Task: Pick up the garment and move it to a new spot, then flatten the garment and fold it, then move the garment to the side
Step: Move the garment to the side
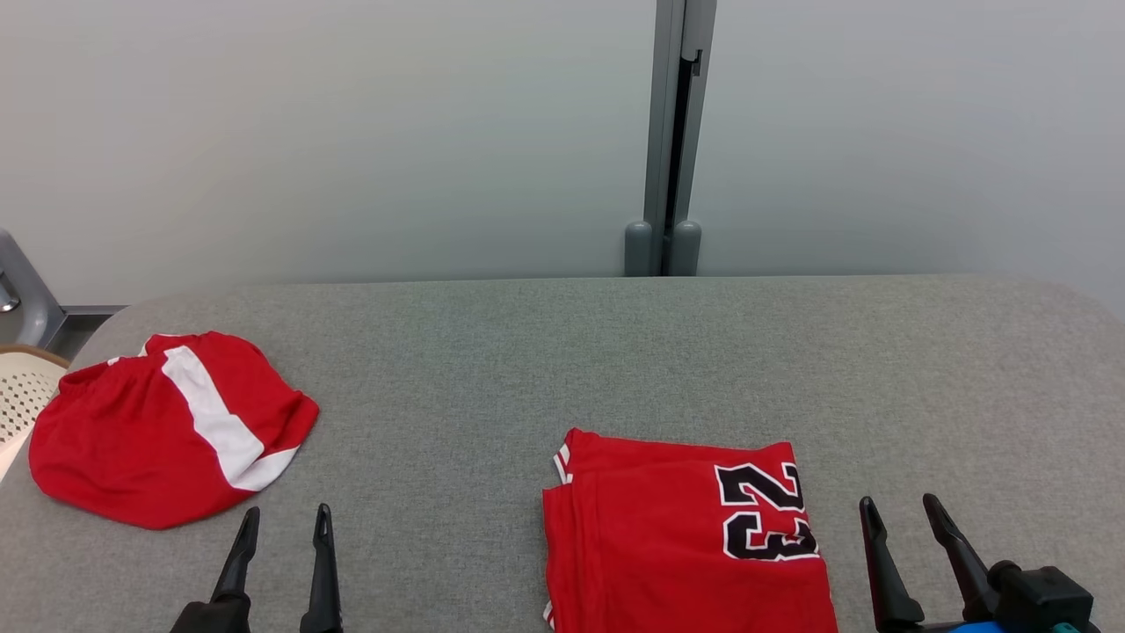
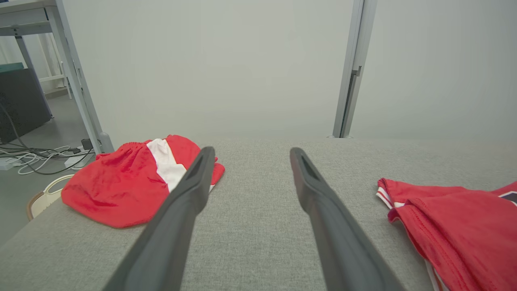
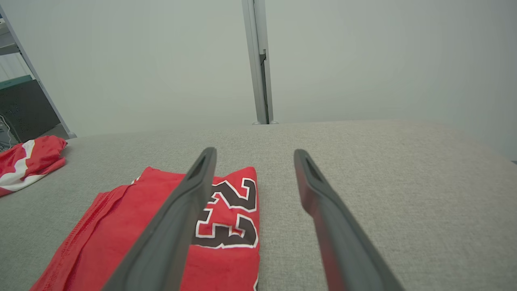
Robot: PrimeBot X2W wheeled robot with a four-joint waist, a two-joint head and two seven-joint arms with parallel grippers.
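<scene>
A red garment with a white stripe [image 1: 167,431] lies crumpled at the left end of the grey table [image 1: 562,352]; it also shows in the left wrist view [image 2: 125,186]. A folded red jersey with a black 23 [image 1: 685,536] rests flat at the front, right of centre. My left gripper [image 1: 288,510] hovers open just right of the crumpled garment's front edge, nothing between its fingers [image 2: 252,151]. To the right of the jersey my right gripper [image 1: 899,501] stands open and empty, its left finger over the number in the right wrist view [image 3: 255,151].
A grey partition wall with a vertical post [image 1: 672,132] runs behind the table. A pale perforated basket [image 1: 22,387] sits off the table's left edge. Cables [image 2: 36,157] and a metal frame leg [image 2: 80,89] are on the floor to the left.
</scene>
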